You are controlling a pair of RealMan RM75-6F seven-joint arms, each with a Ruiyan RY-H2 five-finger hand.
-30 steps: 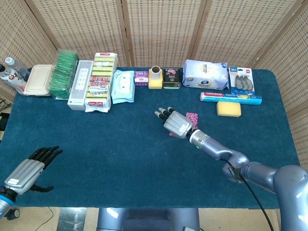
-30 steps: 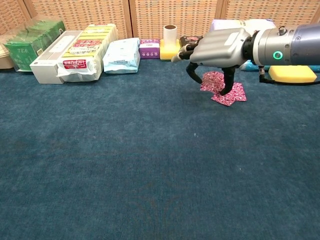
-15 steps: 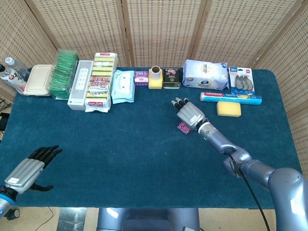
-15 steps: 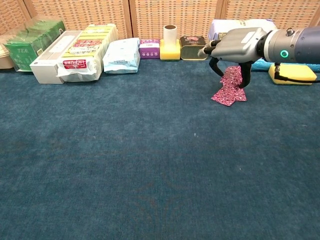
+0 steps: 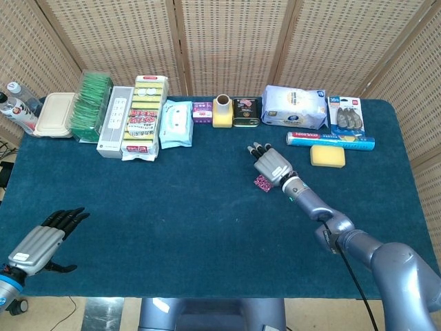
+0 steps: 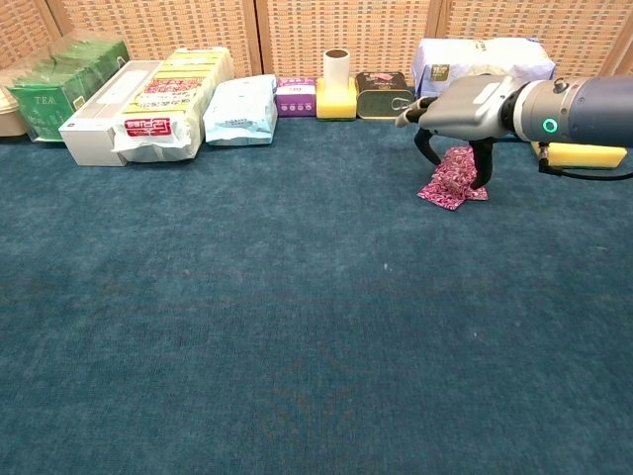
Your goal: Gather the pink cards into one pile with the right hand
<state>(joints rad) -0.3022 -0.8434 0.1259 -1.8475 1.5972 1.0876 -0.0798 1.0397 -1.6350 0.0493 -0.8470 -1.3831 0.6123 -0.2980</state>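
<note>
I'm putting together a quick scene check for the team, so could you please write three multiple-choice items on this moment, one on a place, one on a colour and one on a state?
1. Where do the pink cards lie?
A. beside the green tea boxes
B. under the right hand, in front of the back row
C. at the table's near edge

2. What colour is the table cover?
A. dark teal blue
B. red
C. white

3. What is the left hand doing?
A. gripping a card
B. pressing the yellow sponge
C. holding nothing, at the near left corner

Answers:
1 B: the right hand arches over them in the chest view.
2 A: it shows so in both views.
3 C: nothing lies in or under it.
</note>
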